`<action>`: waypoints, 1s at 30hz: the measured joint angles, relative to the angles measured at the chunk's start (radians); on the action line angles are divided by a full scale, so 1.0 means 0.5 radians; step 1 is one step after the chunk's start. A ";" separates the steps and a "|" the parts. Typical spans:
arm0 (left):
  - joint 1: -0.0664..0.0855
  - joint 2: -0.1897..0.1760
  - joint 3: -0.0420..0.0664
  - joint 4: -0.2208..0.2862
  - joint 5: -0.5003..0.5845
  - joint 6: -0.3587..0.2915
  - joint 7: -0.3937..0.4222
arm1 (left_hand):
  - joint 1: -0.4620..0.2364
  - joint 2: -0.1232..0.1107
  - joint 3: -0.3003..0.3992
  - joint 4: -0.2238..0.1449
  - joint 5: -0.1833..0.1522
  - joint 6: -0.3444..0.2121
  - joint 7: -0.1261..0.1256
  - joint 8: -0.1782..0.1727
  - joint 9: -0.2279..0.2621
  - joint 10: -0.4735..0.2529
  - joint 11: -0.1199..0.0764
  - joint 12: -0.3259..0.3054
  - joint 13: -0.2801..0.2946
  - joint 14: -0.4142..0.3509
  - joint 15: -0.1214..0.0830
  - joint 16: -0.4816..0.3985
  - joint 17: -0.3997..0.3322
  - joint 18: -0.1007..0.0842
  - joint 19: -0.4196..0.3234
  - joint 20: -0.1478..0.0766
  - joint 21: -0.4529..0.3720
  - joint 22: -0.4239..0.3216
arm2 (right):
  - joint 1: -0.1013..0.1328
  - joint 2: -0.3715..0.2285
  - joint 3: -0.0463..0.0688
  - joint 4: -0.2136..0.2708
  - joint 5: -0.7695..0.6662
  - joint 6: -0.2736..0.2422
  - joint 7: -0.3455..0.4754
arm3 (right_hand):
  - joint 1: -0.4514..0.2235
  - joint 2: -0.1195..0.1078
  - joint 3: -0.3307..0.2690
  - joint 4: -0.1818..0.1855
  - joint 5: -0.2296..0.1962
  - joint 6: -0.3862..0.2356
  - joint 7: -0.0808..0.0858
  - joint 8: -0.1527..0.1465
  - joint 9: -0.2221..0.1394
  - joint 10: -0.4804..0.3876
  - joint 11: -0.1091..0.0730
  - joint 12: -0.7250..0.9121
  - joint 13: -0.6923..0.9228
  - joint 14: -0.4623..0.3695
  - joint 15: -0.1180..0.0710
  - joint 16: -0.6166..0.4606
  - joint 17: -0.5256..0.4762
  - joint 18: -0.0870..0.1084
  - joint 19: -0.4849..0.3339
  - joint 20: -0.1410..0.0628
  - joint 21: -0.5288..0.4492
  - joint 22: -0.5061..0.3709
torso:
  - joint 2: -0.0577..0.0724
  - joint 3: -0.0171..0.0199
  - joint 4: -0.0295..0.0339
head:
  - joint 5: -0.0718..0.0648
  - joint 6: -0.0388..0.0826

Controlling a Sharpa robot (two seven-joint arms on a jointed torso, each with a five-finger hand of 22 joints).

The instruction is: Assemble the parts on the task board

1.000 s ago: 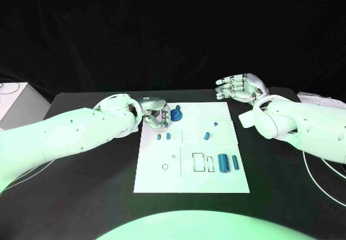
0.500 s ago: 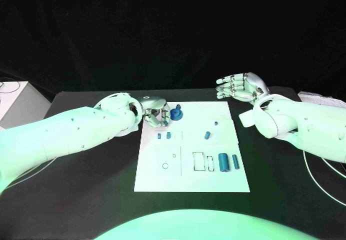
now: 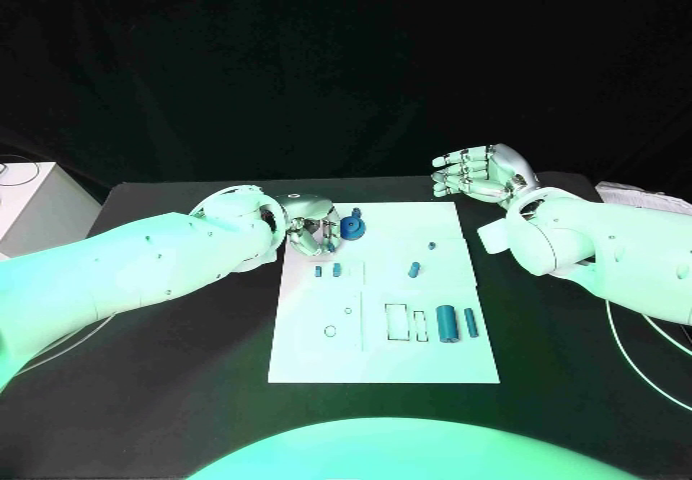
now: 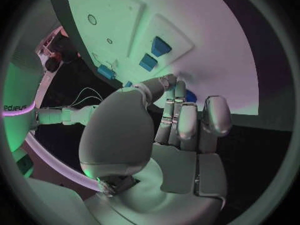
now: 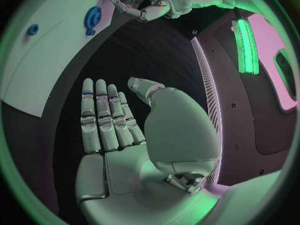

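The white task board (image 3: 378,345) lies in the middle of the table. A round blue part (image 3: 353,228) sits at its far left corner, and it shows too in the right wrist view (image 5: 92,17). My left hand (image 3: 309,224) is just beside that part with its fingers curled in. A bit of blue (image 4: 189,96) peeks past its fingertips (image 4: 178,87). Small blue parts (image 3: 327,270) (image 3: 414,269) and two blue cylinders (image 3: 456,324) lie further along the board. My right hand (image 3: 480,173) is raised past the far right corner, fingers straight, holding nothing.
A white box (image 3: 29,205) stands at the table's left edge. Papers (image 3: 642,198) lie at the right edge. Outlined slots (image 3: 404,322) and holes (image 3: 330,331) mark the near half of the board.
My left hand has shifted slightly beside the round blue part. The right hand has not moved.
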 measured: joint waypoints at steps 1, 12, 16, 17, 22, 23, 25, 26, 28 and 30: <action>0.000 0.001 0.000 0.000 0.000 0.002 0.000 | 0.000 0.000 0.000 0.000 0.000 0.000 0.000 0.000 0.000 0.000 0.000 0.000 0.000 0.000 0.000 0.000 0.000 0.000 0.000 0.000 0.000 0.000 | 0.000 0.000 0.000 0.000 0.000 0.000 0.000 | 0.000 0.000 0.000 0.000 0.000 0.000 0.000 0.000 0.000 0.000 0.000 0.000 0.000 0.000 0.000 0.000 0.000 0.000 0.000 0.000 0.000 0.000 | 0.000 0.0000 0.000 | 0.000 0.000; 0.000 0.003 0.000 -0.002 -0.001 0.025 -0.005 | 0.000 0.000 0.000 0.000 0.000 -0.001 0.000 -0.011 0.001 0.000 0.000 -0.008 0.002 0.000 0.000 0.000 0.000 0.000 0.000 0.000 0.000 0.000 | 0.000 -0.001 0.000 0.001 0.000 0.001 0.000 | 0.000 0.000 0.000 0.000 0.000 0.000 0.000 0.000 0.000 0.000 0.000 0.000 0.000 0.000 0.000 0.000 0.000 0.000 0.000 0.000 0.000 0.000 | 0.000 -0.0010 0.001 | -0.001 -0.006; 0.001 0.002 0.000 -0.003 -0.001 0.030 -0.008 | 0.000 0.000 0.000 0.000 0.000 -0.004 -0.003 -0.012 0.013 0.000 0.000 -0.008 0.002 0.000 0.000 0.000 0.000 0.000 0.000 0.000 0.000 0.000 | 0.000 -0.001 0.000 0.001 0.000 0.001 -0.001 | 0.000 0.000 0.000 0.000 0.000 0.000 0.000 0.000 0.000 0.000 0.000 0.000 0.000 0.000 0.000 0.000 0.000 0.000 0.000 0.000 0.000 0.000 | 0.000 -0.0015 0.001 | -0.001 -0.007; 0.001 0.002 0.000 -0.003 -0.001 0.031 -0.008 | 0.000 0.000 0.000 0.000 0.000 -0.003 -0.003 -0.012 0.013 0.000 0.000 -0.008 0.002 0.000 0.000 0.000 0.000 0.000 0.000 0.000 0.000 0.000 | 0.000 -0.001 0.001 0.001 0.000 0.001 -0.001 | 0.000 0.000 0.000 0.000 0.000 0.000 0.000 0.000 0.000 0.000 0.000 0.000 0.000 0.000 0.000 0.000 0.000 0.000 0.000 0.000 0.000 0.000 | 0.000 -0.0015 0.001 | -0.001 -0.007; 0.001 0.003 0.000 -0.003 -0.001 0.034 -0.010 | 0.000 0.000 0.000 0.000 0.000 0.004 0.004 -0.014 0.018 0.000 0.000 -0.008 0.002 0.000 0.000 0.000 -0.004 0.000 0.000 0.000 0.000 0.000 | 0.000 -0.001 0.000 0.001 0.000 0.001 -0.001 | 0.000 0.000 0.000 0.000 0.000 0.000 0.000 0.000 0.000 0.000 0.000 0.000 0.000 0.000 0.000 0.000 0.000 0.000 0.000 0.000 0.000 0.000 | 0.000 -0.0029 0.002 | -0.001 -0.007; 0.001 0.003 0.000 -0.003 -0.001 0.035 -0.011 | 0.000 -0.001 0.000 0.000 0.000 0.004 0.004 -0.012 0.018 0.000 0.000 -0.008 0.002 0.000 0.000 0.000 -0.004 0.000 0.000 0.000 0.000 0.000 | 0.000 -0.001 0.000 0.001 0.000 0.001 -0.001 | 0.000 0.000 0.000 0.000 0.000 0.000 0.000 0.000 0.000 0.000 0.000 0.000 0.000 0.000 0.000 0.000 0.000 0.000 0.000 0.000 0.000 0.000 | 0.000 -0.0029 0.002 | -0.002 -0.007; 0.001 0.003 0.000 -0.003 -0.001 0.035 -0.011 | 0.000 -0.001 0.000 0.000 0.000 0.004 0.004 -0.007 0.018 0.000 0.000 -0.008 0.002 0.000 0.000 0.000 -0.004 0.000 0.000 0.000 0.000 0.000 | 0.000 -0.001 0.000 0.001 0.000 0.001 -0.001 | 0.000 0.000 0.000 0.000 0.000 0.000 0.000 0.000 0.000 0.000 0.000 0.000 0.000 0.000 0.000 0.000 0.000 0.000 0.000 0.000 0.000 0.000 | 0.000 -0.0029 0.001 | -0.002 -0.007; 0.001 0.003 0.000 -0.004 -0.001 0.036 -0.012 | 0.001 -0.001 0.000 0.000 0.000 0.004 0.004 -0.007 0.018 0.000 0.000 -0.008 0.002 0.000 0.000 0.000 -0.004 0.000 0.000 0.000 0.000 0.000 | 0.000 -0.001 0.000 0.001 0.000 0.001 -0.001 | 0.000 0.000 0.000 0.000 0.000 0.000 0.000 0.000 0.000 0.000 0.000 0.000 0.000 0.000 0.000 0.000 0.000 0.000 0.000 0.000 0.000 0.000 | 0.000 -0.0029 0.001 | -0.002 -0.008; 0.001 0.004 0.000 -0.008 -0.001 0.038 -0.014 | 0.002 0.001 0.000 0.000 0.000 0.004 0.004 -0.007 0.018 0.000 0.000 -0.008 0.002 0.000 0.000 0.000 -0.003 0.000 0.000 0.000 0.000 0.000 | 0.000 -0.001 0.000 0.001 0.000 0.001 -0.001 | 0.000 0.000 0.000 0.000 0.000 0.000 0.000 0.000 0.000 0.000 0.000 0.000 0.000 0.000 0.000 0.000 0.000 0.000 0.000 0.000 0.000 0.000 | 0.000 -0.0027 0.001 | -0.003 -0.009; 0.001 0.006 0.000 -0.011 -0.001 0.038 -0.015 | 0.003 0.004 0.000 0.000 0.000 0.004 0.004 -0.007 0.018 0.000 0.000 -0.016 0.002 0.000 0.000 0.000 -0.005 0.000 0.000 0.000 0.000 0.000 | 0.000 -0.002 0.000 0.001 0.000 0.001 -0.001 | 0.000 0.000 0.000 0.000 0.000 0.000 0.000 0.000 0.000 0.000 0.000 0.000 0.000 0.000 0.000 0.000 0.000 0.000 0.000 0.000 0.000 0.000 | 0.001 -0.0017 0.001 | -0.004 -0.009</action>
